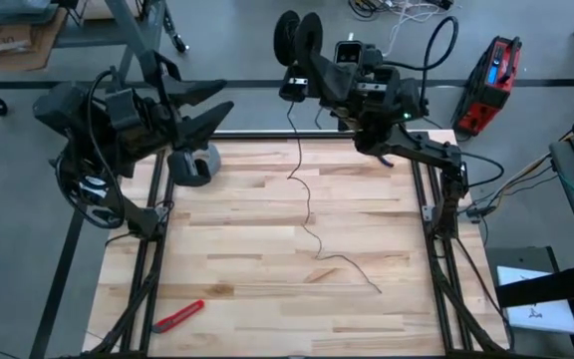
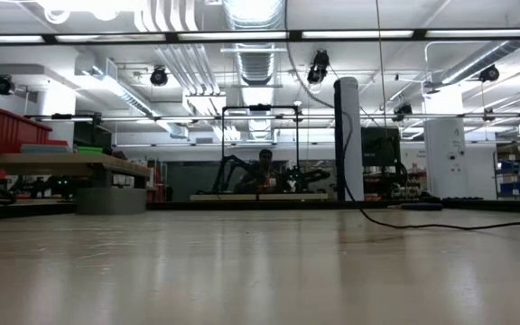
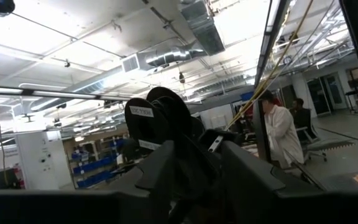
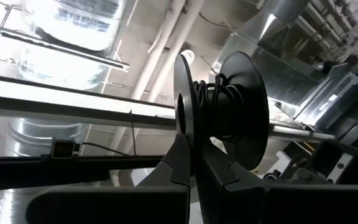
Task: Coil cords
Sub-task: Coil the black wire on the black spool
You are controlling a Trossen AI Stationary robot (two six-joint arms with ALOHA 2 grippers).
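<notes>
Trouble, as we judge it, would come from the loose cord (image 1: 307, 214): most of it lies in slack kinks on the table (image 1: 267, 299), and if we wind without tension the turns could pile unevenly on the reel (image 1: 299, 38) or spill over a flange. A second risk is the grip itself; our right gripper (image 4: 194, 146) pinches only one thin flange of the reel between its fingers, so a tug from a snagged kink could twist the reel out. The reel is held up beyond the far edge of the table, and the cord drops from near it, runs down the middle of the boards and ends toward the near right. In the right wrist view the reel is black, with two flat discs and a few untidy loops on its hub (far from full). Our left gripper (image 1: 207, 110) hovers over the far left corner beside a grey tape roll (image 1: 195, 165), fingers spread and empty.
</notes>
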